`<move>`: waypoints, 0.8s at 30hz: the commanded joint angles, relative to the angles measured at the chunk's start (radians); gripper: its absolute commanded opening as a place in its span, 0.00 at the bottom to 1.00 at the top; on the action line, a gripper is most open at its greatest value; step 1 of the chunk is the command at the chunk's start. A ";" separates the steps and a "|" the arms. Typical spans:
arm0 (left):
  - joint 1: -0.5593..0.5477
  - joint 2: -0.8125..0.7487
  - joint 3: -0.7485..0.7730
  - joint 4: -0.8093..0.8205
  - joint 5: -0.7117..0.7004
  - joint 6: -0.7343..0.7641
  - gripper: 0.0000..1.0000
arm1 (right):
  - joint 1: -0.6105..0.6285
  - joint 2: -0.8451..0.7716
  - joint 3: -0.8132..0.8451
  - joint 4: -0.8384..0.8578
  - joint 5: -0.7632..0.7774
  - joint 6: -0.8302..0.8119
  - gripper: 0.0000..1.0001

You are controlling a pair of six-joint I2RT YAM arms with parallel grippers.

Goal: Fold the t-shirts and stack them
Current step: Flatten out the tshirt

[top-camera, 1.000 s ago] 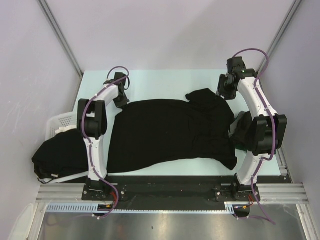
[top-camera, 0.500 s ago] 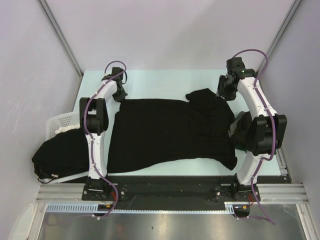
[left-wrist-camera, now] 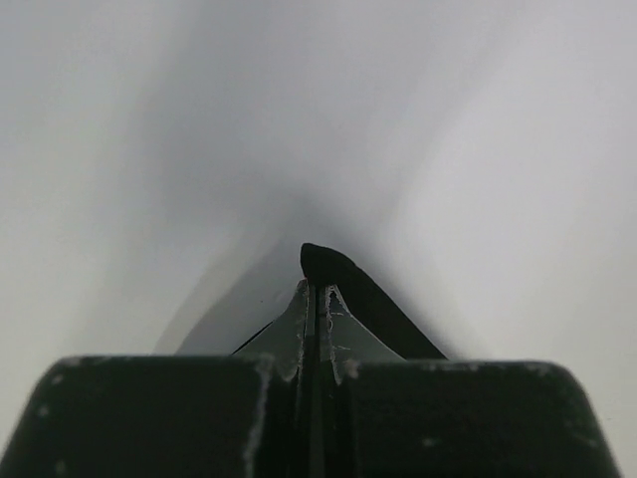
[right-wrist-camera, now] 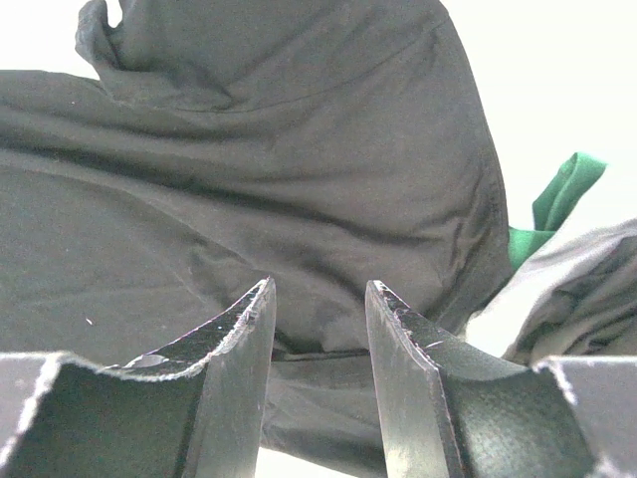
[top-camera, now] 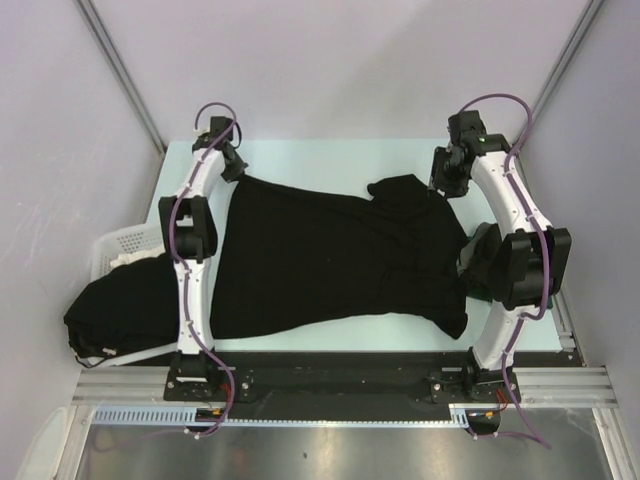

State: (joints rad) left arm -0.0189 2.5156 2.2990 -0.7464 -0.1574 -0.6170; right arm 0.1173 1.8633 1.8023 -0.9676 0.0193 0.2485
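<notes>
A black t-shirt [top-camera: 330,260] lies spread across the pale table, bunched into folds at its far right end [right-wrist-camera: 299,149]. My left gripper [top-camera: 234,172] is at the far left of the table, shut on a corner of this shirt. In the left wrist view the jaws [left-wrist-camera: 317,289] are pressed together with a tip of black cloth [left-wrist-camera: 326,263] sticking out beyond them. My right gripper [top-camera: 438,186] hovers over the bunched end, and its open fingers [right-wrist-camera: 318,299] hold nothing. More black t-shirts [top-camera: 115,310] lie heaped at the near left.
A white slotted basket [top-camera: 118,243] stands off the table's left edge, partly under the heap. Dark cloth [top-camera: 480,255] lies by the right arm's elbow, and a green strip [right-wrist-camera: 562,194] shows beside it. Grey walls close in on three sides.
The left gripper has moved toward the far left corner with the shirt's corner in it, drawing that edge out longer. The right gripper has hardly moved.
</notes>
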 commanded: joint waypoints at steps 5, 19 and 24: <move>0.091 0.029 0.103 0.067 0.053 -0.098 0.00 | 0.036 0.033 0.051 0.038 0.033 -0.008 0.46; 0.122 0.031 0.077 0.084 0.190 -0.107 0.01 | 0.084 0.376 0.322 0.263 0.033 -0.051 0.48; 0.109 -0.035 -0.022 0.134 0.226 -0.069 0.16 | 0.084 0.586 0.586 0.248 0.001 -0.072 0.49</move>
State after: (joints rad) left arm 0.0994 2.5622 2.3322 -0.6727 0.0135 -0.7052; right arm 0.1955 2.3363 2.2242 -0.7635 0.0380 0.2070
